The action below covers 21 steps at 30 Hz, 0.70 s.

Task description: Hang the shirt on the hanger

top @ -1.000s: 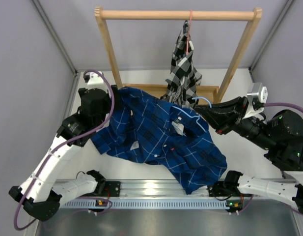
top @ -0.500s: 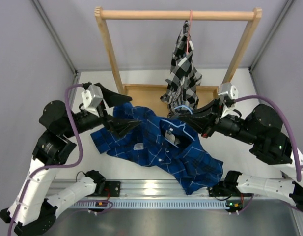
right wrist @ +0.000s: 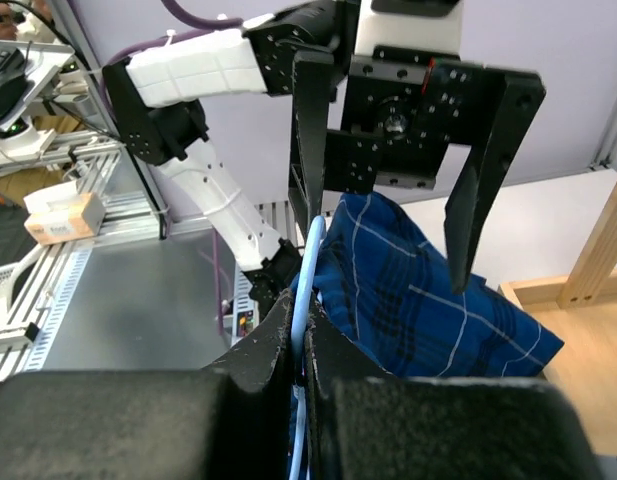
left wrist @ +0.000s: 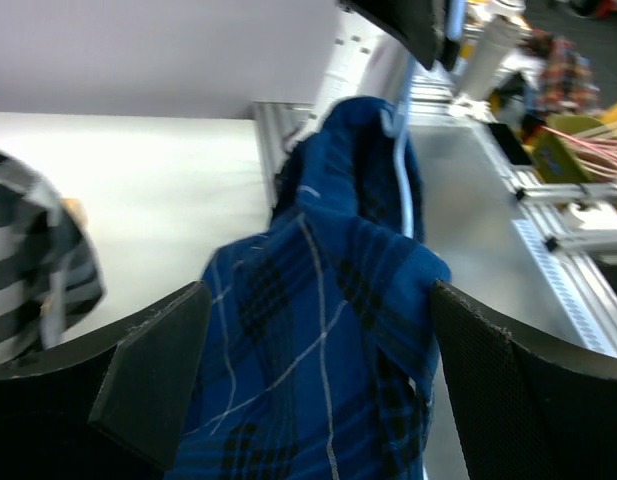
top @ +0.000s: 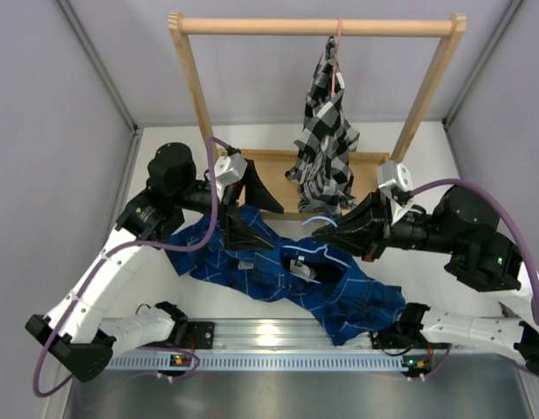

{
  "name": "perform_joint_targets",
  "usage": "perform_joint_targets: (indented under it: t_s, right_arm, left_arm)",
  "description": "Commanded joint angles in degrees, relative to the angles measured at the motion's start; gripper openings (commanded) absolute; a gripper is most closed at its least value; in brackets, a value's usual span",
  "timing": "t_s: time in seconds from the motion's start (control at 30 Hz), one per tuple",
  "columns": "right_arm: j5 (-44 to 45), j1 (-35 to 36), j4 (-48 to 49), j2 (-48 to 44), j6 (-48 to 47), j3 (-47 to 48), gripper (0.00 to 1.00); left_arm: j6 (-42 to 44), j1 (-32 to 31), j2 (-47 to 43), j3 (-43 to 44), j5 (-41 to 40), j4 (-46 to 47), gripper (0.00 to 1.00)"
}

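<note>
Left claw: the left gripper [top: 276, 230] has its two black fingers spread wide and holds nothing.
Left claw position: above the left part of the dark blue button-up shirt with thin light plaid lines [top: 286, 275]. The fingers stand one on each side of a raised ridge of cloth. I cannot tell whether they touch the fabric.
Right claw: the right gripper [top: 317, 234] is closed, with its fingers pinched on the thin light-blue wire hanger [right wrist: 306, 270].
Hanger: held out in front of the right claw, over the middle of the shirt. Its wire runs along the raised ridge of cloth and partly under the fabric. How much of the triangle is inside the shirt cannot be told.
Shirt: crumpled on the white table [top: 164, 144] between the two arms. The collar region is bunched near the hanger, and the lower part trails towards the near right edge.
Claws, relative: they face each other, close together, with the shirt ridge between them.
Background: a light wooden clothes rack [top: 317, 26] stands behind the shirt. A black-and-white checked shirt [top: 326, 131] hangs from its top bar on a pink-red hanger [top: 337, 44].
</note>
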Motion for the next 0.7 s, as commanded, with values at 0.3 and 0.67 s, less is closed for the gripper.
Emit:
perform_joint_targets:
  t_s: [0.3,0.67]
  right_arm:
    - [5.0,0.5,-1.3,0.3,-5.0,3.1,0.00]
    - [6.6,0.6,3.7,-0.7,-3.6,2.5,0.00]
  left_arm:
    - [-0.6,-0.9,1.9,-2.7,12.3,2.5,0.88]
    - [0.0,-1.9,3.0,-3.4,8.1,2.7,0.53]
